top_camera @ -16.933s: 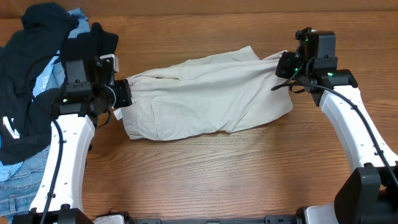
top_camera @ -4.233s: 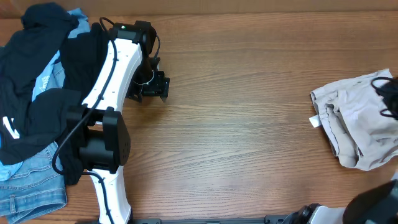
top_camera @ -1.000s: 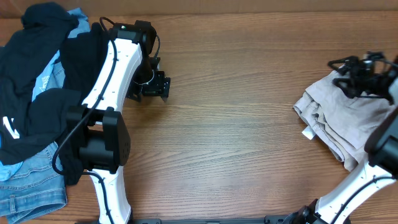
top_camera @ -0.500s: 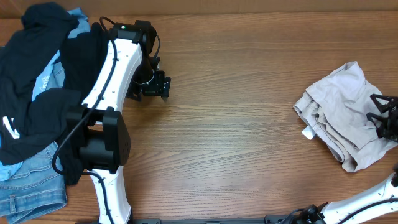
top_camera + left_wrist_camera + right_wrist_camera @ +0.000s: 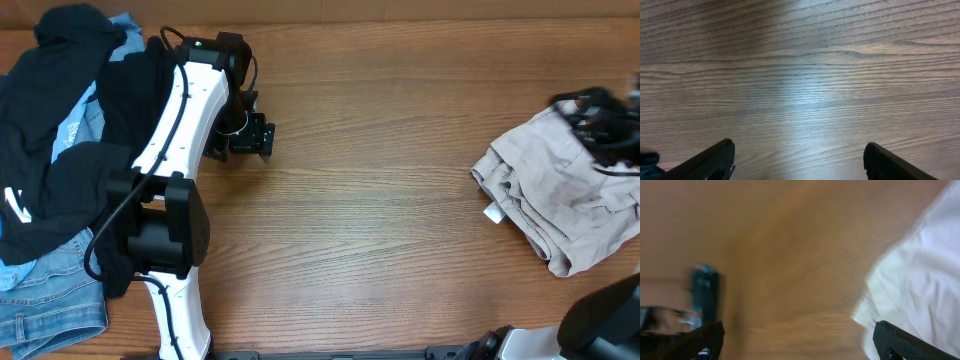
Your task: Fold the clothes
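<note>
The beige shorts (image 5: 560, 205) lie folded in a compact bundle at the table's right side, a small white tag (image 5: 492, 214) at their left edge. My right gripper (image 5: 598, 112) is a blur just above their far corner. In the right wrist view it (image 5: 797, 340) stands open with bare wood between the fingers and the shorts (image 5: 920, 270) off to the right. My left gripper (image 5: 250, 135) hangs open over bare wood at the left, and in the left wrist view (image 5: 799, 160) nothing lies between its fingers.
A pile of other garments fills the left edge: black cloth (image 5: 40, 150), a light-blue piece (image 5: 75, 125) and denim (image 5: 45, 310) at the front left corner. The left arm (image 5: 185, 110) reaches across beside that pile.
The right arm has swung fast from the right edge up to the shorts' far corner, its jaws spreading wider. The shorts' raised corner has settled. The left arm has moved lower and its gripper has opened.
</note>
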Motion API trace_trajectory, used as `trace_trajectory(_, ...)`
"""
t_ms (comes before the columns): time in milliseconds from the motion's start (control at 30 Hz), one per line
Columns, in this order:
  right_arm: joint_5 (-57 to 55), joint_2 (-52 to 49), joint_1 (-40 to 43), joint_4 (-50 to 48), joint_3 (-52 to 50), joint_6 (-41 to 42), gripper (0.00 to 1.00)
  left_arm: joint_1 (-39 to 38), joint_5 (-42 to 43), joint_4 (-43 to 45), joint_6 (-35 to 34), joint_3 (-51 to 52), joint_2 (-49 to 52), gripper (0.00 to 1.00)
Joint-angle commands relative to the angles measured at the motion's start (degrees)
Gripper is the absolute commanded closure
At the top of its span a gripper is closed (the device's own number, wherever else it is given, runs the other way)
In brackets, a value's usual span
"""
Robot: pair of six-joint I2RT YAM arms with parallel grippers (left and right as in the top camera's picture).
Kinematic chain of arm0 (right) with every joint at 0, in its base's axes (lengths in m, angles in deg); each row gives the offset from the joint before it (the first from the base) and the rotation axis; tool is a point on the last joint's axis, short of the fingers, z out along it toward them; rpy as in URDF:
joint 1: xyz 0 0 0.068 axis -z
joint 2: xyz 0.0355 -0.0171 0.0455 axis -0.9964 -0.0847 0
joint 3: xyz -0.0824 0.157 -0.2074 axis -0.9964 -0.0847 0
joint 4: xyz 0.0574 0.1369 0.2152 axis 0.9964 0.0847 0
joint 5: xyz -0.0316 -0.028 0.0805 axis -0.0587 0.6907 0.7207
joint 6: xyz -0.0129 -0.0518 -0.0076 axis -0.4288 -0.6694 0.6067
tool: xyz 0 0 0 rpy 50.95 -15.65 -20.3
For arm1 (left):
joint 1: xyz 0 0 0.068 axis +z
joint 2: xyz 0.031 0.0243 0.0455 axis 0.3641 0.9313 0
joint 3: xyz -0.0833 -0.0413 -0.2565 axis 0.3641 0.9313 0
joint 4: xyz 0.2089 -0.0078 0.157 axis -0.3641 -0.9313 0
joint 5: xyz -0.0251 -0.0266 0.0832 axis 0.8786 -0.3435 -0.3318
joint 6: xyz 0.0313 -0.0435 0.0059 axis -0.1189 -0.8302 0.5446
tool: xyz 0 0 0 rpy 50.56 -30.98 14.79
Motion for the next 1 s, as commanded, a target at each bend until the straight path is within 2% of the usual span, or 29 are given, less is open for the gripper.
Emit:
trace_trajectory(0,-21.68,-5.05,-10.03,-0.39,-2.43,0.68,0.04,-0.42,0.85,0.26,1.31,-0.55,-0.66,0.14)
trace_trajectory(100,-29.14,-12.07,-14.23,-1.79,-2.49,2.23,0.03,-0.42,0.85,0.22,1.31,-0.55,-0.66,0.14)
trace_trajectory(167,-30.03,-16.5,-14.71,-1.7,-2.49,2.23,0.03,-0.42,0.85,0.28,1.31,-0.55,-0.66,0.14)
trace_trajectory(333,-31.67,-25.86,-14.71,5.4,-2.8,2.23,0.01,-0.42,0.85,0.28,1.31,-0.55,-0.66,0.13)
trace_trajectory(400,-37.09,-27.02,-14.21,8.39,-2.8,3.1,0.0,-0.42,0.87,0.26,1.31,-0.55,-0.66,0.13)
trace_trajectory(533,-57.42,-27.04,-11.61,11.43,-2.8,14.56,0.0,-0.42,0.85,0.22,1.31,-0.55,-0.66,0.13)
trace_trajectory(633,-63.08,-27.04,-8.74,10.82,-2.8,17.35,0.0,-0.42,1.18,0.2,1.31,-0.55,-0.66,0.13)
trace_trajectory(733,-61.81,-26.95,-6.1,10.49,-2.64,20.48,0.0,-0.42,1.68,0.22,1.33,-0.55,-0.66,0.13)
trace_trajectory(833,-56.11,-25.99,-6.78,11.47,-0.83,17.03,0.0,-0.42,1.68,0.2,1.36,-0.55,-0.66,0.13)
trace_trajectory(967,-53.68,-16.92,-10.08,12.04,0.42,13.55,0.0,-0.42,1.66,0.17,1.77,-0.55,-0.63,0.13)
